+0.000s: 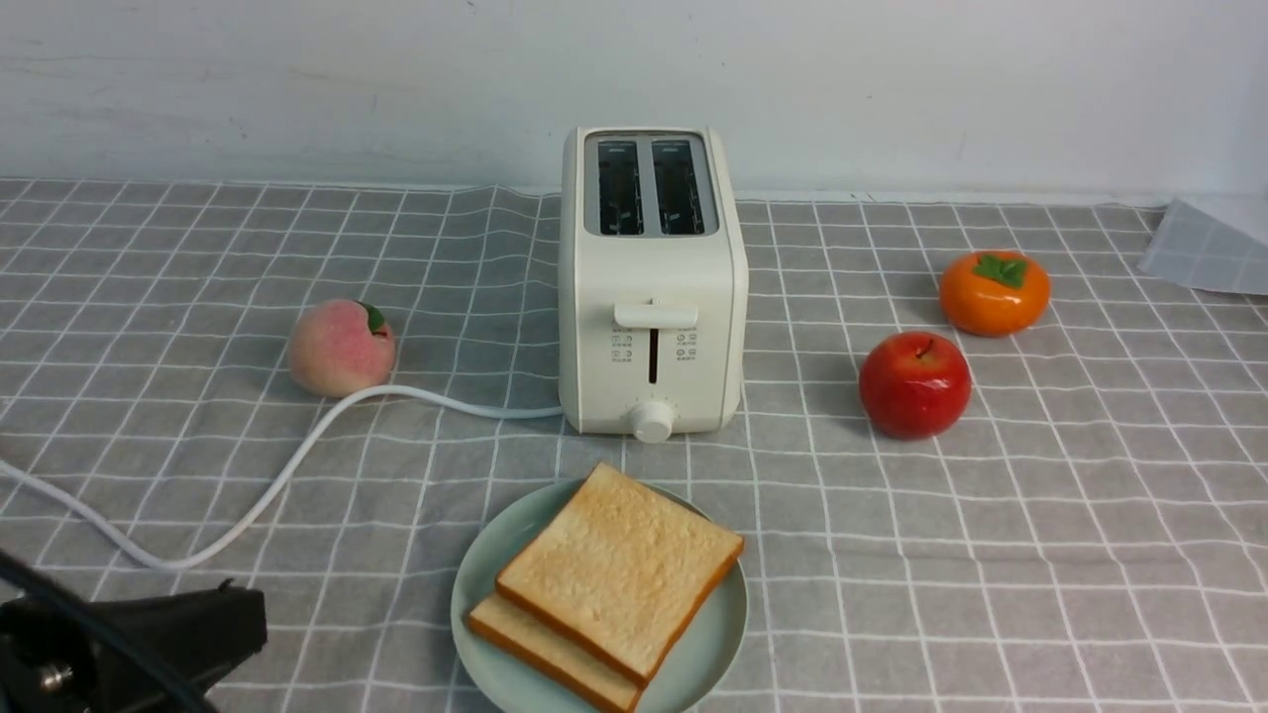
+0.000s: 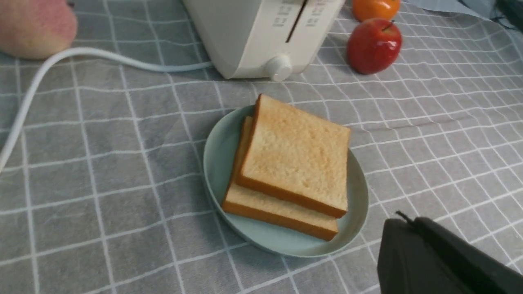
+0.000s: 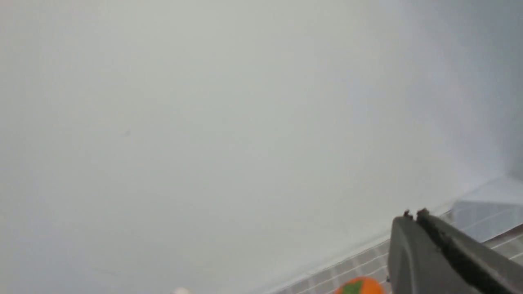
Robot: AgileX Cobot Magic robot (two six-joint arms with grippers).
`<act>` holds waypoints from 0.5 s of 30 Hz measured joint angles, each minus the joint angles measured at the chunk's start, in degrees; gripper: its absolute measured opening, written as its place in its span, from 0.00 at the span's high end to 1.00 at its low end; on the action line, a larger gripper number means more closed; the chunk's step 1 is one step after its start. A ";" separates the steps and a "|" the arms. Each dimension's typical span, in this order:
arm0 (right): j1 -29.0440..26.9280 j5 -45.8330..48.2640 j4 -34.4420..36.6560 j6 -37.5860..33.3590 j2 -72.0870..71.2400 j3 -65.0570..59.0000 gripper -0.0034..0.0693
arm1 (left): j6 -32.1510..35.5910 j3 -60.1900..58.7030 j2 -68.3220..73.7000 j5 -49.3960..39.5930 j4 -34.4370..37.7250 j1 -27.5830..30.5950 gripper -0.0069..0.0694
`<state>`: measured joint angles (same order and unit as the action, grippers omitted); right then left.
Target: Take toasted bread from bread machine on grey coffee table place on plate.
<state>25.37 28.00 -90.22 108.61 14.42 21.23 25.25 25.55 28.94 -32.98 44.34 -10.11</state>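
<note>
On my coffee table (image 1: 1040, 555), in the front view, the bread machine (image 1: 651, 297) stands at the centre of the frame. Directly below it, at bottom centre, lies the plate (image 1: 713, 634). On the plate is the toasted bread (image 1: 619, 569), two slices stacked, the upper one shifted toward the upper right. A peach (image 1: 340, 349) sits left of the bread machine. The power cord (image 1: 475, 405) leaves the machine's lower left, passes just under the peach and curves off to the left edge. On the right is an apple (image 1: 913, 384), with a persimmon (image 1: 994, 293) above and right of it. My left gripper (image 1: 238, 609) occupies the lower left corner, apart from the plate.
</note>
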 joint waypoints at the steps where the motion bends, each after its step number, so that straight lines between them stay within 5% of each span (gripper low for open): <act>1: 0.00 -0.05 0.00 -6.04 0.00 0.00 0.95 | 0.98 0.00 -1.08 -0.67 0.32 0.00 0.93; 5: 0.00 -0.86 1.00 -17.69 0.00 0.00 0.95 | 1.88 0.00 -5.38 -1.49 0.71 0.00 0.93; 15: 0.00 -1.99 2.75 -17.83 0.00 0.00 0.95 | -3.34 0.00 -20.82 -2.55 -1.57 0.00 0.93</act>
<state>25.37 26.01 -87.47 90.78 14.42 21.23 21.91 25.55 8.12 -35.53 42.77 -10.11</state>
